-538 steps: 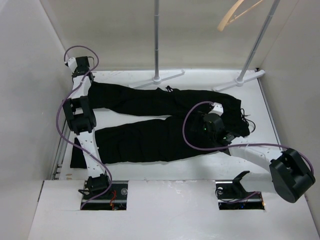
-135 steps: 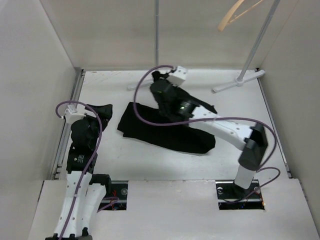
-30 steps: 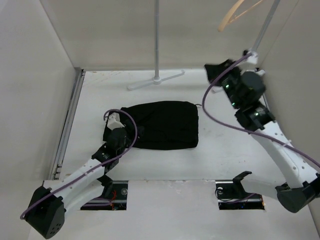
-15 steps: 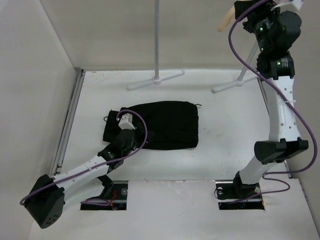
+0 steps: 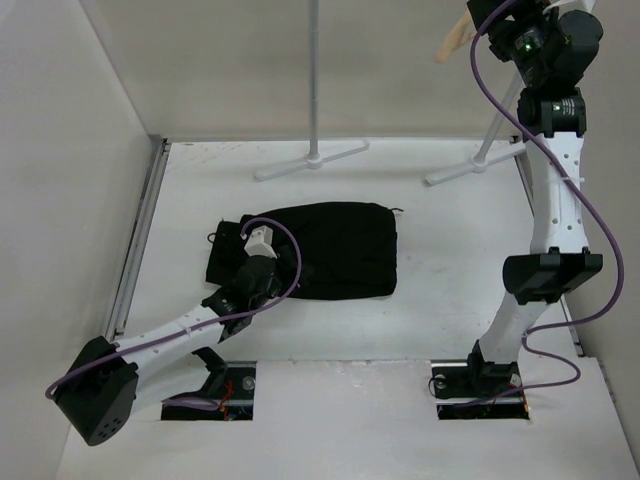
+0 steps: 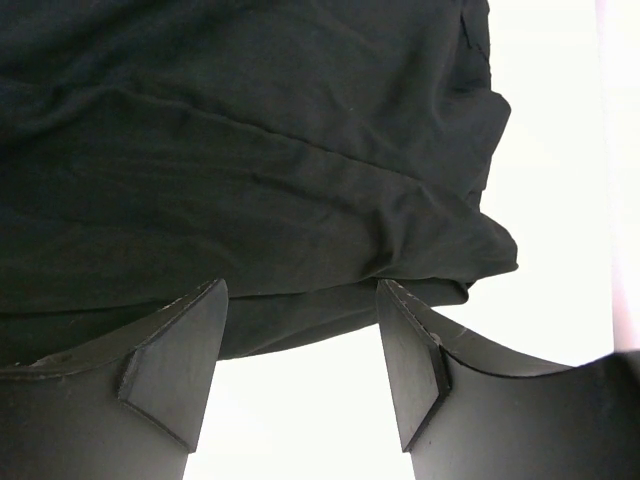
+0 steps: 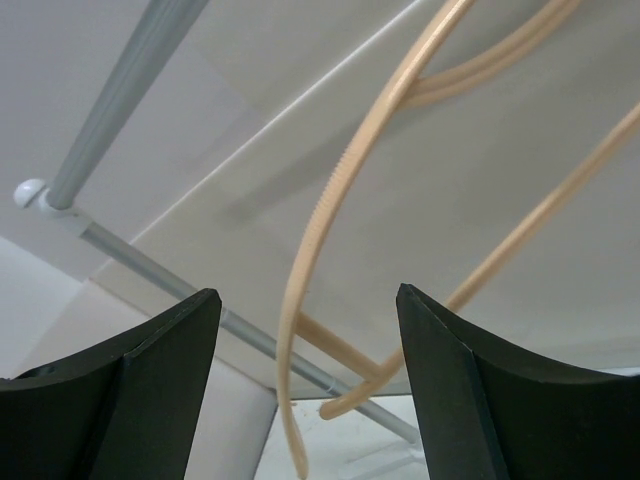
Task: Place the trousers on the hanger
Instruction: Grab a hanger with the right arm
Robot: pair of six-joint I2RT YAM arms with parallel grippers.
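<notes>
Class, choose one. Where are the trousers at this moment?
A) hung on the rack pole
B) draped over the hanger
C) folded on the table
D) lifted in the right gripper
C: the trousers lie folded on the table; the hanger hangs bare before the open right gripper.

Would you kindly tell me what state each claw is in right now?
Left claw: open, empty, at the edge of the trousers.
Right claw: open, facing the hanger, not gripping it.
</notes>
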